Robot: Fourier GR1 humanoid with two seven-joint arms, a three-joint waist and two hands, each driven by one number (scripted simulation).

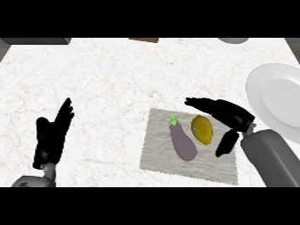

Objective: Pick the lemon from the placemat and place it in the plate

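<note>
The lemon (pixel 203 129) lies on the placemat (pixel 159 151), in its right half, long axis running roughly up and down the view. Just beside it on the left, perhaps touching near their upper ends, lies a purple eggplant (pixel 184 143) with a green stem pointing toward the far edge of the mat. The mat is a pale grey rectangle lying slightly askew on the white marbled counter (pixel 113 74).

The right hand (pixel 233 115) arches round the lemon without closing on it: its fingers (pixel 204 104) stretch out above the fruit's far end, while the thumb (pixel 227 143) hangs down just to the lemon's right, over the mat. The hand is spread apart and grips nothing (whether any part touches the fruit cannot be told). Its grey forearm (pixel 276 158) comes in from the lower right.

The white plate (pixel 279 99) sits at the counter's right edge, near that hand and apart from the mat, with nothing on it.

The left hand (pixel 51 136) rests open at the lower left, fingers straight and pointing away, well apart from the mat.
</note>
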